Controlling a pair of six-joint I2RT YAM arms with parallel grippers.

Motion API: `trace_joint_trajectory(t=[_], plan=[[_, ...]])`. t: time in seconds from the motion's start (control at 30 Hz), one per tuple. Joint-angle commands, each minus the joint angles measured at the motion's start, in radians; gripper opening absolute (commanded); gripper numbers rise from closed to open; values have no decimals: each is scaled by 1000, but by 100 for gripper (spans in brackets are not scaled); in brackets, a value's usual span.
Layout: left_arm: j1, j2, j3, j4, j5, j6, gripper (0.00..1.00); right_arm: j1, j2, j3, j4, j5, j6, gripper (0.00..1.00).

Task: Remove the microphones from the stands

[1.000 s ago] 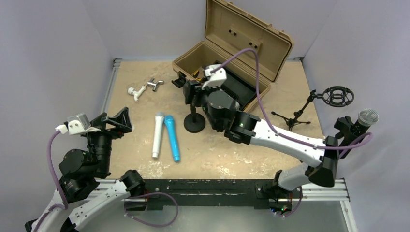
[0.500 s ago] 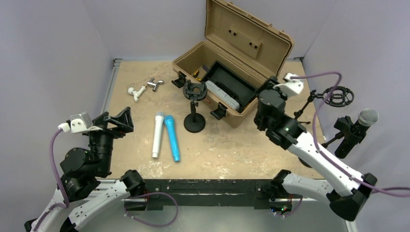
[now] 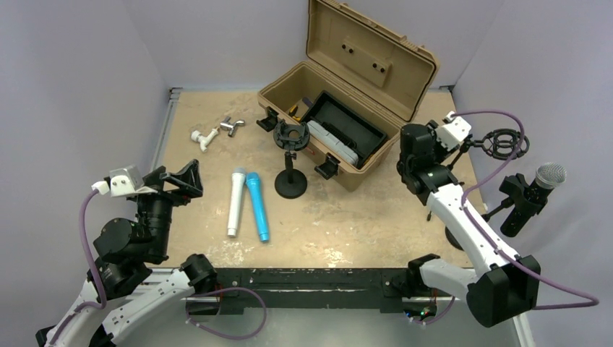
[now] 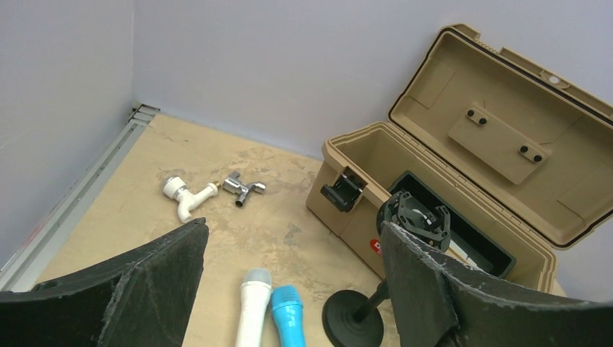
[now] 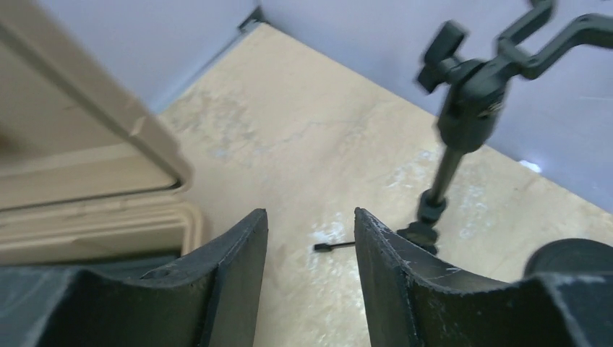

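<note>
Both left pincer (image 4: 293, 233) and right pincer (image 5: 309, 217) gape empty; microphone stand (image 3: 520, 199) partly hidden.

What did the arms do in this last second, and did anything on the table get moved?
The right gripper swung from the round-base stand by the case over to the right, beside the tripod stand, jaws apart and empty. Nothing was grabbed. The left gripper, stand-mounted microphone, white microphone, blue microphone and case stayed put.
</note>
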Motion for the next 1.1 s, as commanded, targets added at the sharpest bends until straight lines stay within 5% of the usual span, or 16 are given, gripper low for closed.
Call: trace_joint_trajectory(t=[0.0, 0.43, 0.73, 0.97, 1.07], plan=[[2, 13, 34, 2, 22, -9, 86, -101, -33, -31, 97, -20, -42, 45], [1, 10, 40, -3, 40, -17, 87, -235, -30, -90, 229, 46, -69, 44], [2, 9, 38, -5, 41, -20, 87, -243, -45, -105, 268, -237, -228, 44], [3, 15, 47, -14, 50, -27, 87, -241, -190, -112, 176, -439, -131, 45], [3, 8, 46, -17, 54, -32, 87, -241, -239, -112, 119, -384, -114, 45]])
